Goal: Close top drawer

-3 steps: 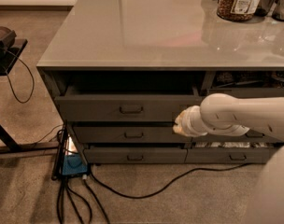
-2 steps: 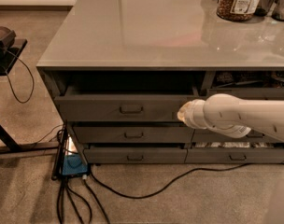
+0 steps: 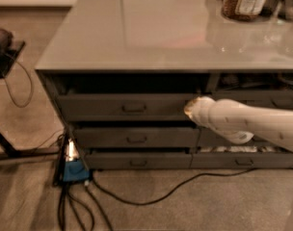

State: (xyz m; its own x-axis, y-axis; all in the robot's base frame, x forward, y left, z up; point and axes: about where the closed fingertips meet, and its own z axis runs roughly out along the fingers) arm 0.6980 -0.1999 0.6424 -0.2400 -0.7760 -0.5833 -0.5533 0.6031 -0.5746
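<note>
Grey cabinet under a glossy pale tabletop (image 3: 137, 32). The top drawer (image 3: 103, 107) sits in the left column, directly below the tabletop edge. Its front stands a little proud of the cabinet face, with a dark gap showing above it. Small rectangular pull (image 3: 134, 108) at the centre of the front. Beneath it are two shallower drawers, the middle drawer (image 3: 137, 137) and the bottom drawer (image 3: 137, 161), each with its own pull.

White arm (image 3: 252, 124) enters low from the right edge and runs leftward across the right column of drawers. End effector (image 3: 193, 109) is at the arm's tip, against or just beside the right end of the top drawer's front, well to the right of the pull. Contact not certain. Open or closed: cannot tell, as the tip shows only as a pale yellowish nub.

Far right corner of the tabletop: brown jar (image 3: 243, 1) with a label, other containers beside it cut off by the frame.

Floor: concrete, with a black cable (image 3: 170, 191) looping out from the cabinet base. Blue box (image 3: 74, 171) at the cabinet's lower-left corner, cords bunched around it. Dark stand (image 3: 4, 57) at the left edge, a thin cord hanging from it
</note>
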